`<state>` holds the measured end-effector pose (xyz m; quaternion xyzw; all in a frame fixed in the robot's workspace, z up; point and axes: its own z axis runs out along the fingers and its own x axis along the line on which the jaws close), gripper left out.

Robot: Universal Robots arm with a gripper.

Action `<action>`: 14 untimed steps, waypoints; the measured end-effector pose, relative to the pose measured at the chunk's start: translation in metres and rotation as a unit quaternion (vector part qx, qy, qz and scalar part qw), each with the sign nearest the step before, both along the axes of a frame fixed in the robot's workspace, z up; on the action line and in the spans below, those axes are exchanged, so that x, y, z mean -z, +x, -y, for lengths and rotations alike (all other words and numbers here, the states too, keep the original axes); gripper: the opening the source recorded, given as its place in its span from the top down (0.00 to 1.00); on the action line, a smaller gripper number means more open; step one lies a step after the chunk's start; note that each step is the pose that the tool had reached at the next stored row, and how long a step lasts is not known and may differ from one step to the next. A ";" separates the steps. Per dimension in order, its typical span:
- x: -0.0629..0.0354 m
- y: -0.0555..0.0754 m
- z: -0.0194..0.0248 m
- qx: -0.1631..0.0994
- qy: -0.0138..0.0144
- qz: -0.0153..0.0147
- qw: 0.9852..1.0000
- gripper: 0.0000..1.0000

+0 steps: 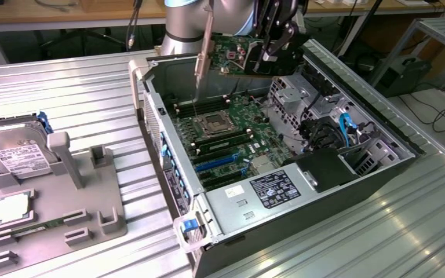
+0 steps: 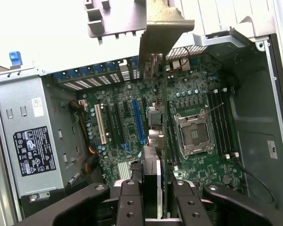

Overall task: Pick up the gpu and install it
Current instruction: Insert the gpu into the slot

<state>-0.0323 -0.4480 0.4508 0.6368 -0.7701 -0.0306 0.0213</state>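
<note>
Overhead, hand point(image 1: 275, 51) gripping gpu point(image 1: 238, 55), ribbed metal table point(image 1: 68, 104) below

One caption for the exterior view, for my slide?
Gripper holds green circuit-card gpu above the open computer case.

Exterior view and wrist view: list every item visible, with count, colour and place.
gpu: one, green card with silver bracket, held above the open case.
computer case: one, dark, lying open on the metal table.
motherboard: one, green, inside the case.
power supply: one, silver with black label, at the case's near end.
hard drive: one, silver with white label, in the grey holder at the exterior view's left.
grey holder: one, on the table.
gripper: one, black, jaws shut on the gpu.
</note>
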 end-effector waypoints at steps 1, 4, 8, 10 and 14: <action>0.0000 0.000 0.0000 -0.002 0.000 0.000 1.000 0.72; 0.0000 0.000 0.0001 -0.011 0.000 0.000 1.000 0.72; 0.0000 0.000 0.0002 -0.020 0.000 0.000 1.000 0.72; 0.0000 0.000 0.0002 -0.025 0.000 0.000 1.000 0.72; 0.0000 0.000 0.0002 -0.034 0.000 0.000 0.999 0.72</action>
